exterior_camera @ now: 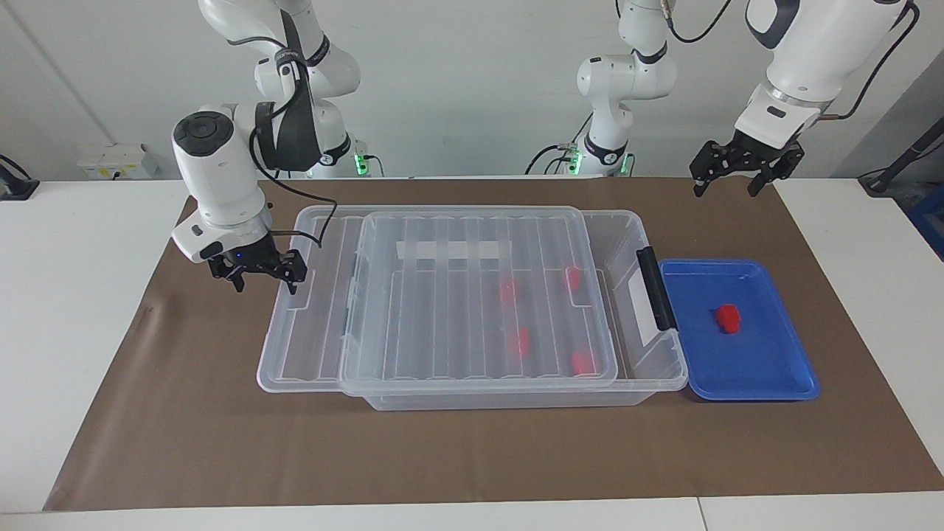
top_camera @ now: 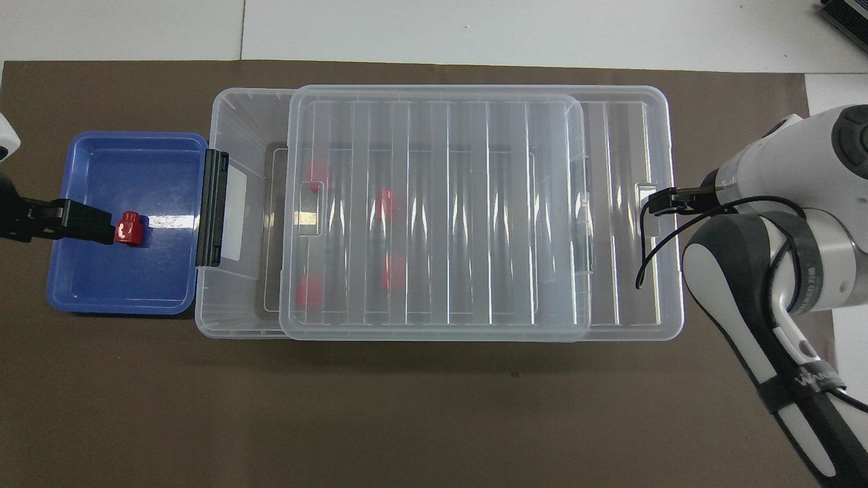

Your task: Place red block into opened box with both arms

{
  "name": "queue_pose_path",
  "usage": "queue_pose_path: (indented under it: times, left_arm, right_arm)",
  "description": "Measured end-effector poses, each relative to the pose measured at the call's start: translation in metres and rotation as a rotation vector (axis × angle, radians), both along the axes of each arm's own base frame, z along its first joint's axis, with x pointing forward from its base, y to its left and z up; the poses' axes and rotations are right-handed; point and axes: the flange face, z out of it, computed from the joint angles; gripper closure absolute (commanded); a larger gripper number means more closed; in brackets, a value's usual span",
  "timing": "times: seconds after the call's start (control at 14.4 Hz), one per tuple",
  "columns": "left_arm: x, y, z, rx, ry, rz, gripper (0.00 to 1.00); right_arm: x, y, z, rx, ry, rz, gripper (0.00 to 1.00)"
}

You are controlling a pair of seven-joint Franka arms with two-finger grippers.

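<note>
While over box [exterior_camera: 649,369], lid [exterior_camera: 472,310]

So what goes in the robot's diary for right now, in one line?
right gripper: open, at lid edge | lid: partly slid off box | left gripper: open, waiting | red block: in blue tray

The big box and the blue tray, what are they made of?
The box looks like clear, shiny plastic: red blocks show through its ribbed lid, which catches glints. The blue tray seems to be glossy solid plastic too, with light reflecting off its floor. The red block in it looks like smooth plastic.
</note>
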Motion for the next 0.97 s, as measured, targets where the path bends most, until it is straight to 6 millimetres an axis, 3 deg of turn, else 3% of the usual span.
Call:
queue_pose_path:
  times: [0.97]
  left_arm:
    - [0.001,0.009,0.000,0.000,0.000,0.017,0.00]
  right_arm:
    - [-0.003,-0.034,0.000,-0.028,0.034,-0.001,0.00]
